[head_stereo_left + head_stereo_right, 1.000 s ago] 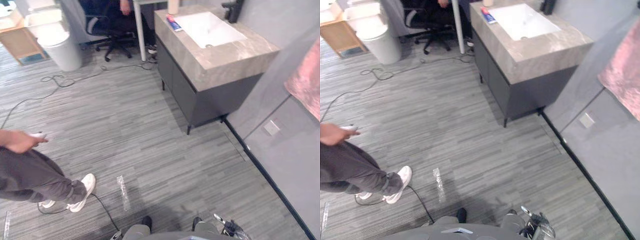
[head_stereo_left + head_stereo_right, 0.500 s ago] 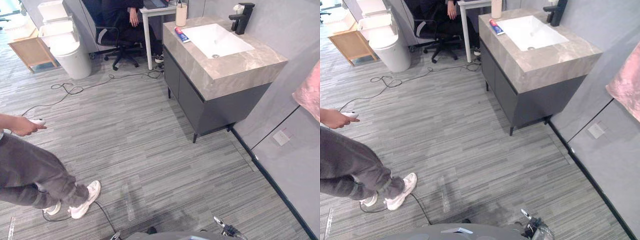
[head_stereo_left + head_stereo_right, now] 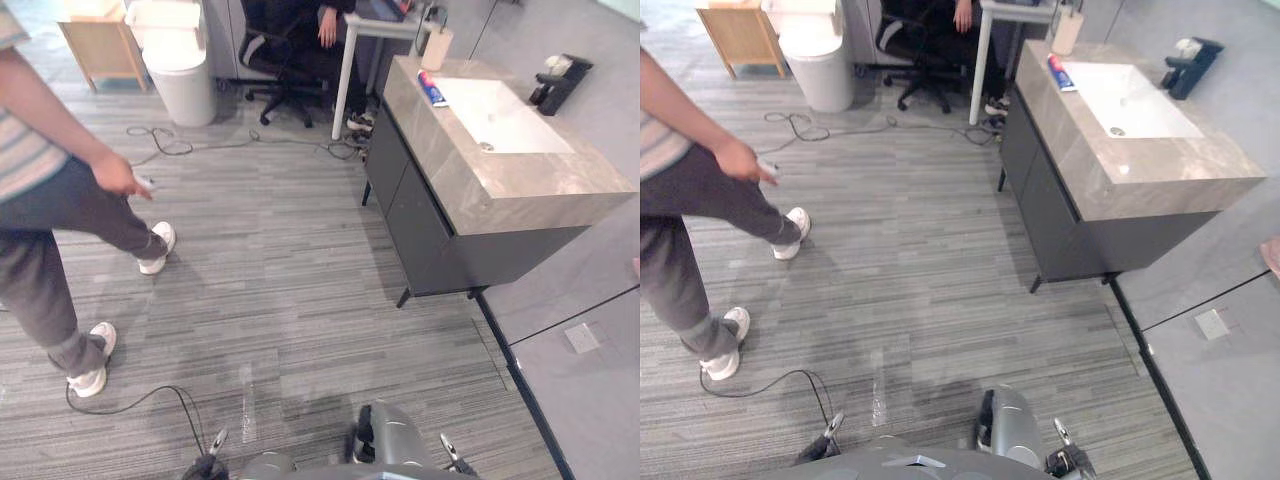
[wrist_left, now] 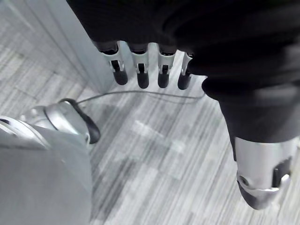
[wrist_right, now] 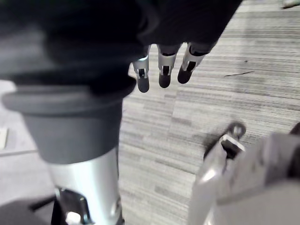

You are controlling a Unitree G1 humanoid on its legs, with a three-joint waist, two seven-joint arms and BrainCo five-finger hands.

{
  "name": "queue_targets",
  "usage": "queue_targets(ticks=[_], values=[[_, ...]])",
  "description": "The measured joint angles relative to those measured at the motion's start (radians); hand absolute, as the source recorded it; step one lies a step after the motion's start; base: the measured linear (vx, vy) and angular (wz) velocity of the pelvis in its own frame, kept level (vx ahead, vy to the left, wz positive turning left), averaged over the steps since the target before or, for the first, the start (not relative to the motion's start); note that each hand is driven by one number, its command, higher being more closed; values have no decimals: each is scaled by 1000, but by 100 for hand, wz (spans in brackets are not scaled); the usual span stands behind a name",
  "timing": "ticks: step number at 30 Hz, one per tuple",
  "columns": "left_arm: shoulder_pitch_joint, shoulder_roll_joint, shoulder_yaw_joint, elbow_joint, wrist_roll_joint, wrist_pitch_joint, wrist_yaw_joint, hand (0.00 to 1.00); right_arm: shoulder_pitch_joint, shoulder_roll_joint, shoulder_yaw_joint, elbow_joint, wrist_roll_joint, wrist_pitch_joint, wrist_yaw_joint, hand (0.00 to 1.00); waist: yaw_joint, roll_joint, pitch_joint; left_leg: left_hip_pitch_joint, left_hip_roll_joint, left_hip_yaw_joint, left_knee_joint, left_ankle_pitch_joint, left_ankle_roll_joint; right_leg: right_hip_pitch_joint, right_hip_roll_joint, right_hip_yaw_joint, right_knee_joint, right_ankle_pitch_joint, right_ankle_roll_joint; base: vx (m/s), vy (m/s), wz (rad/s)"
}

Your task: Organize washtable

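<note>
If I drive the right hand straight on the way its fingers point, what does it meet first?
Most likely the grey striped carpet floor; the right hand points its straight fingers down at it, nothing between.

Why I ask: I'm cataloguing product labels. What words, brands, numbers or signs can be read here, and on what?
No text reads clearly anywhere.
Toothpaste tube on the washtable: red and blue print, too small to read.
Wall plate low on the grey wall: no marking visible.
</note>
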Motion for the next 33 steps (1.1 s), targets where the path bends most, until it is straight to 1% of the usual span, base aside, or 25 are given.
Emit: queue_targets(ticks=[3, 4, 5, 7, 8, 9, 11, 12, 13, 14, 17, 18, 19, 20, 21, 22, 23, 24, 25, 26, 27, 30, 31, 32, 33], values=[[-41, -37, -19, 15, 52, 0, -13, 0, 16, -3, -50, 0, 13, 3, -26, 0, -33, 42, 9, 56, 25, -77, -1, -86, 9, 3, 30, -3, -224, 63, -1, 269, -226, 74], [-37, -47, -39, 20, 63, 1, -16, 0, 36, -4, -50, -7, 11, 2, -32, 0, -44, 78, -13, 93, 70, -111, -9, -121, 5, 11, 44, -25, -196, 107, -48, 603, -372, 87], [-34, -55, -37, 30, 73, 1, -15, 0, 47, -10, -54, -12, 12, -1, -31, 0, -50, 96, -28, 99, 99, -113, 44, -122, -21, 25, 62, -51, -160, 84, -132, 812, -526, 100], [-36, -69, -33, 13, 77, 2, -13, 0, 35, -12, -60, -40, 12, -7, -32, 0, -64, 121, -30, 9, 103, -92, 315, -72, -138, 63, 73, -95, -110, -6, -175, 638, -454, 63], [-34, -80, -6, 10, 82, 2, -11, 0, 13, -13, -79, -54, 12, -9, -32, 0, -62, 139, -19, -76, 93, -97, 570, 53, -292, 150, 104, -103, -139, -44, -186, 431, -358, 10], [-25, -81, 15, 6, 82, 3, -9, 0, -2, -13, -79, -60, 12, -8, -34, 0, -51, 141, -18, -138, 83, -83, 768, 120, -333, 216, 131, -91, -167, -66, -197, 380, -332, -22], [6, -82, 11, -40, 69, -2, -5, 0, -34, -15, -10, -82, 11, -11, -31, 0, -17, 127, 0, -279, 93, 9, 1052, 143, -310, 388, 178, -28, -252, -79, -216, 206, -205, -51], [6, -76, 7, -70, 62, -14, -4, 0, -61, -15, 30, -84, 9, -12, -30, 0, 3, 112, 10, -380, 104, 72, 1091, 117, -251, 478, 182, 4, -313, -79, -216, 46, -103, -43], [6, -76, 8, -82, 58, -16, -3, 0, -69, -16, 50, -84, 8, -12, -30, 0, 14, 108, 10, -426, 109, 100, 1075, 104, -227, 509, 183, 23, -338, -79, -215, -91, -44, -50], [6, -79, 10, -93, 55, -23, -1, 0, -93, -19, 80, -86, 8, -11, -27, 0, 32, 101, 13, -519, 120, 142, 983, 83, -191, 578, 186, 52, -395, -80, -198, -185, 3, -67], [18, -93, 15, -91, 51, -27, 24, 0, -142, -21, 144, -89, 11, -8, -29, 0, 60, 122, 12, -603, 124, 186, 508, 97, -163, 714, 178, 120, -497, -121, -137, 49, 2, -81], [34, -98, 16, -89, 52, -26, 47, 0, -144, -18, 175, -108, 11, -8, -31, 0, 78, 123, 11, -598, 119, 185, 212, 163, -162, 774, 161, 167, -523, -169, -112, 485, -20, -84], [47, -99, 17, -89, 52, -26, 55, 0, -137, -19, 184, -116, 11, -8, -31, 0, 85, 121, 5, -597, 116, 182, 143, 180, -158, 795, 153, 183, -528, -193, -101, 485, 113, -110], [73, -87, 19, -85, 56, -18, 75, 0, -113, -19, 185, -129, 11, -10, -32, 0, 102, 104, -9, -610, 109, 218, 135, 228, -120, 842, 121, 208, -536, -237, -67, 415, 220, -97], [95, -80, 29, -68, 62, -3, 88, 0, -87, -9, 183, -128, 10, -9, -33, 0, 114, 73, -30, -606, 101, 259, 202, 379, -78, 854, 88, 257, -463, -255, -41, 564, 226, -76], [100, -66, 46, -51, 62, -1, 89, 0, -77, -8, 171, -119, 10, -7, -34, 0, 110, 54, -45, -600, 81, 276, 229, 388, -108, 838, 65, 266, -386, -256, -40, 754, 120, -11], [75, -36, 43, -37, 62, 3, 91, 0, -62, -6, 135, -118, 9, -6, -36, 0, 103, -5, -62, -581, 33, 306, 251, 342, -65, 741, 15, 268, -155, -211, -24, 593, 54, 38], [59, -33, 40, -35, 62, 1, 92, 0, -64, -4, 114, -120, 6, -8, -35, 0, 100, -16, -60, -564, 18, 306, 254, 316, -60, 687, 12, 266, -28, -137, -38, 563, 76, 68], [27, -28, 22, -25, 62, 3, 93, 0, -60, 0, 72, -115, 1, -8, -32, 0, 91, -27, -55, -506, -12, 283, 242, 274, -56, 600, 15, 265, 179, 102, -43, 366, 94, 62], [20, -12, 12, -4, 70, 4, 99, 0, -60, 0, 66, -114, 0, -7, -31, 0, 81, -34, -44, -441, -32, 273, 224, 256, -32, 550, -5, 263, 318, 151, -43, 320, 117, 60], [24, -8, 3, -5, 69, 9, 104, 0, -59, 0, 64, -115, -5, -9, -27, 0, 71, -24, -39, -320, -50, 253, 187, 249, -21, 467, -35, 239, 490, 105, -49, 147, 110, 32], [21, -41, -17, -29, 59, 0, 96, 0, -34, -1, 67, -116, -38, -3, -20, 0, 68, 52, -38, -151, -19, 230, 102, 237, -2, 342, -38, 166, 509, 7, -52, -74, 100, 25], [16, -58, -37, -50, 59, -4, 91, 0, -26, -2, 64, -129, -39, -6, -19, 0, 61, 68, -39, -97, -11, 226, 54, 222, 16, 278, -39, 128, 425, -39, -41, -246, 121, 60], [9, -68, -43, -53, 59, -9, 86, 0, -27, -3, 63, -128, -39, -8, -13, 0, 43, 85, -47, -76, 6, 222, 26, 188, -2, 245, -42, 94, 308, -55, -30, -363, 149, 82], [2, -74, -58, -58, 60, -15, 82, 0, -37, 0, 63, -115, -68, -7, -12, 0, 26, 67, -37, -23, 10, 223, -20, 155, -33, 241, -52, 55, 120, -52, -25, -316, 101, 63]])
